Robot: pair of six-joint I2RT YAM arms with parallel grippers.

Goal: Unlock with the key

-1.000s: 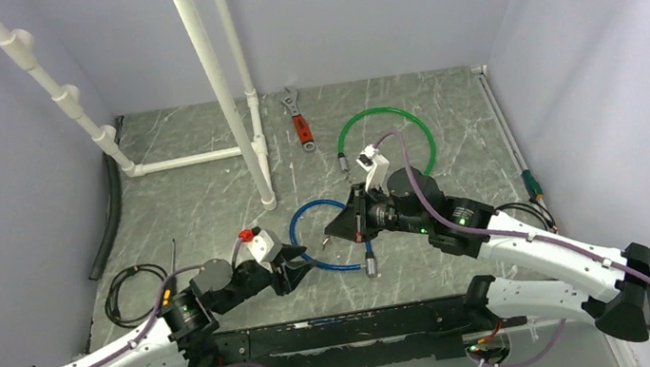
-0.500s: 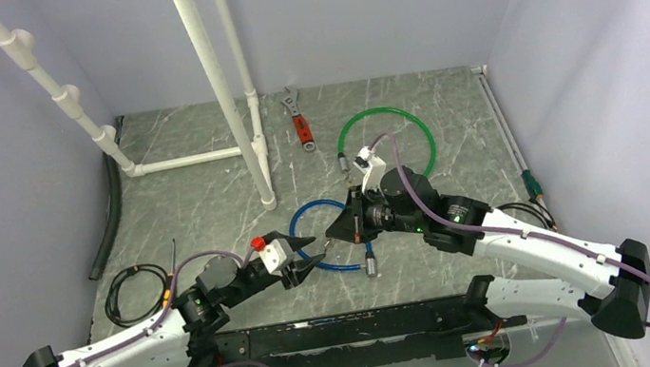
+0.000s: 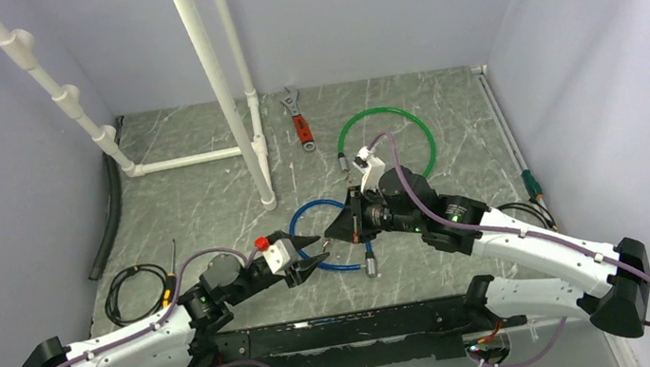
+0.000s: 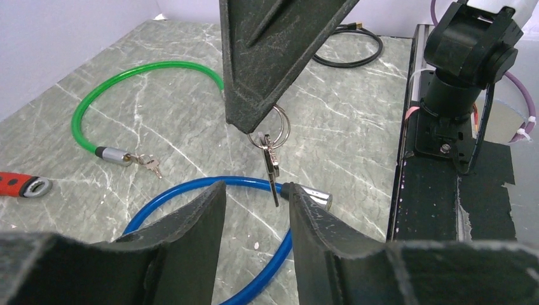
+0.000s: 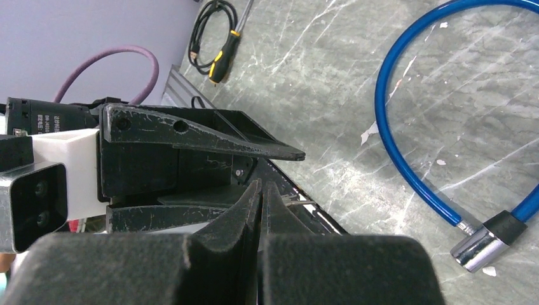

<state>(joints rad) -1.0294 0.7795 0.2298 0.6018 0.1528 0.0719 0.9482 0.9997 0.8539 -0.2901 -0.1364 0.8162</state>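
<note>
My right gripper is shut on a key ring; the small silvery key hangs from its tips above the blue cable lock. In the left wrist view the key dangles just beyond my left gripper, which is open, with its fingers on either side of the key's line and not touching it. The blue cable has its silver lock end just behind the right finger. In the right wrist view my right gripper is closed, and a sliver of metal shows beside it.
A green cable lock lies behind, with another small key at its silver end. A red-handled wrench, a white pipe frame, a coiled black cable and a yellow-black screwdriver are around. A black rail runs along the front.
My left gripper has moved right and forward to the hanging key, over the blue cable. My right gripper has held nearly still with the key ring.
</note>
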